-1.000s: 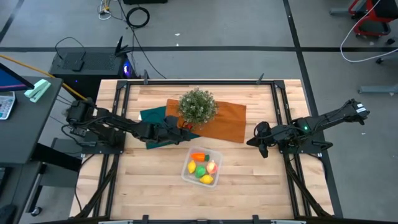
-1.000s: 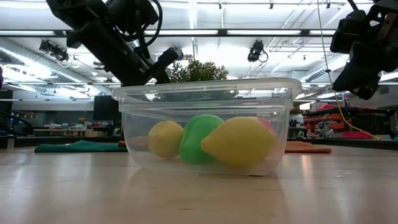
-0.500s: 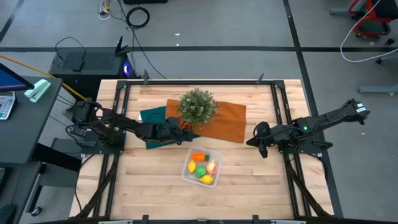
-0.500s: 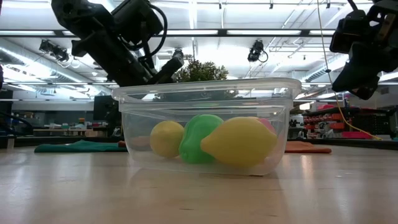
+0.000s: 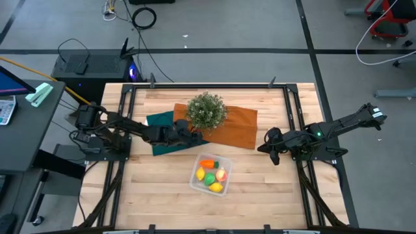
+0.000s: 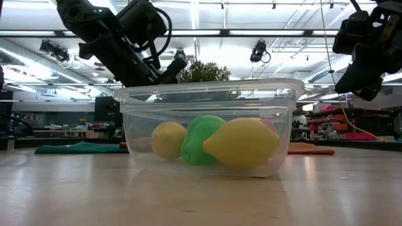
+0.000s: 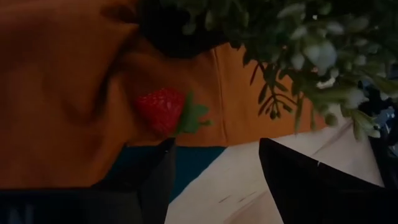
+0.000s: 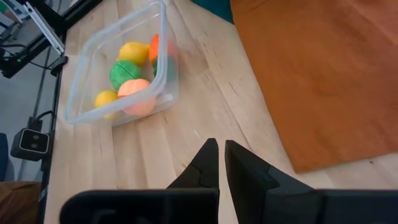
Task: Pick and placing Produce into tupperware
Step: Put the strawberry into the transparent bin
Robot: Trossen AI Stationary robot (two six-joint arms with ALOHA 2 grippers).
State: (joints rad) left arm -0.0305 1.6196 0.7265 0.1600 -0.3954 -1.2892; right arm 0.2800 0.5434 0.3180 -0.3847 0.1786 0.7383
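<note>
Left gripper (image 5: 190, 134) reaches across the teal cloth (image 5: 159, 121) to the foot of the plant (image 5: 207, 110), at about 11 o'clock from the tupperware (image 5: 210, 173). Its fingers (image 7: 155, 180) are spread apart with nothing between them, and in the left wrist view a red toy strawberry (image 7: 163, 111) lies on the orange cloth (image 7: 62, 93) just ahead of them, under the plant's leaves. Whether the fingertips touch the cloth cannot be told.

Near the table's (image 5: 149, 195) middle, at 6 o'clock from the plant, the tupperware stands on bare wood, clear of both cloths. All 5 pieces of produce lie inside it: the carrot (image 5: 207, 163) at 12 o'clock, 1 lemon (image 5: 201, 174) at 9 o'clock, the green piece (image 5: 210, 179) in the centre, the peach fruit (image 5: 221, 173) at 3 o'clock, and the other lemon (image 5: 216, 187) at 6 o'clock. In the low view the green piece (image 6: 201, 139) sits between the 2 lemons against the near wall.

Right gripper (image 5: 273, 156) waits over the table's right part, at 3 o'clock from the tupperware and well apart from it. Its fingers (image 8: 205, 168) are pressed nearly together, holding nothing.
</note>
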